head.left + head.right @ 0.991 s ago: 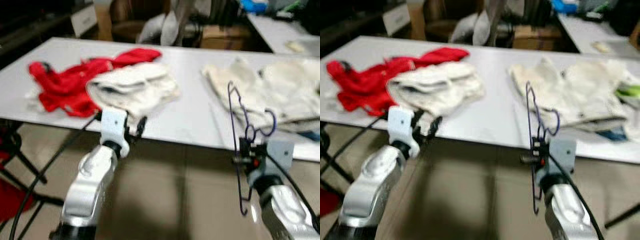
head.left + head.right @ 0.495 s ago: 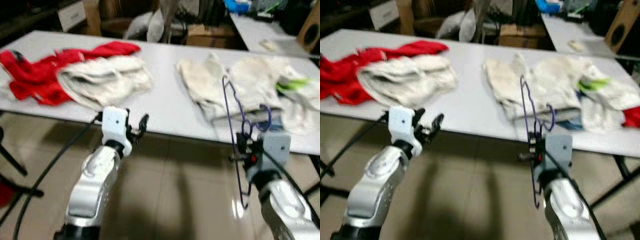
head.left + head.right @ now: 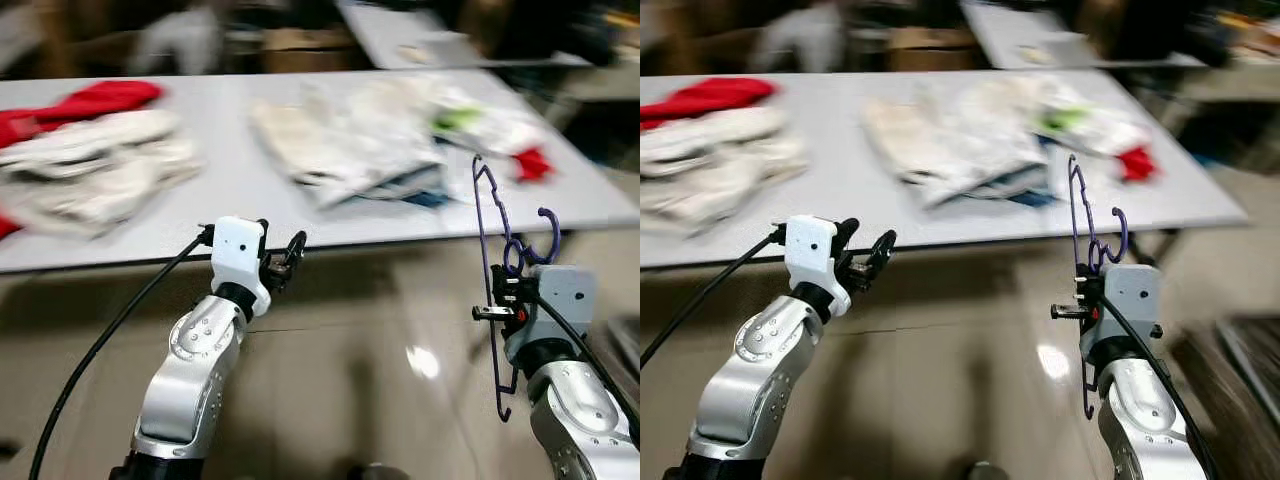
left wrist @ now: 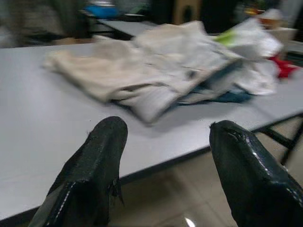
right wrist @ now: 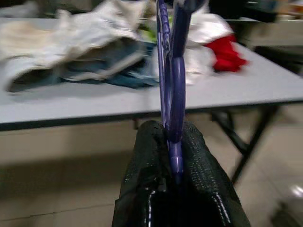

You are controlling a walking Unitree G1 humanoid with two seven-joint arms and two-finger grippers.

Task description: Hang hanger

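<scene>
The right tool [image 3: 497,312] is clamped on a purple hanger [image 3: 492,280], carried upright at about 4 o'clock in the head views, out over the floor [image 3: 380,340] just in front of the tabletop [image 3: 220,180]. The wrist view shows the two black fingers [image 5: 151,189] pressed together with the hanger wire pinched between them; the hook curls up above the wrist and the long lower bar hangs down past it. The left tool [image 3: 283,262] sits at about 8 o'clock with its fingers [image 4: 94,165] spread apart and nothing between them, pointing at the tabletop edge.

On the tabletop lie heaps of clothes: a pale pile [image 3: 350,135] at 12 o'clock, a whitish bundle [image 3: 90,175] at 10 o'clock, and a red garment [image 3: 85,100] behind it. All of it is smeared with motion blur, so the robot is probably turning or walking toward wherever the hanger goes. No rail or hook to hang it on can be made out.

The risks, as I judge them: the grip is on thin, smooth wire, so the hanger could twist or slide in the fingers. The low-hanging bar could snag the tabletop edge or a leg during the turn. A hook rotated out of line would then miss the rail.
</scene>
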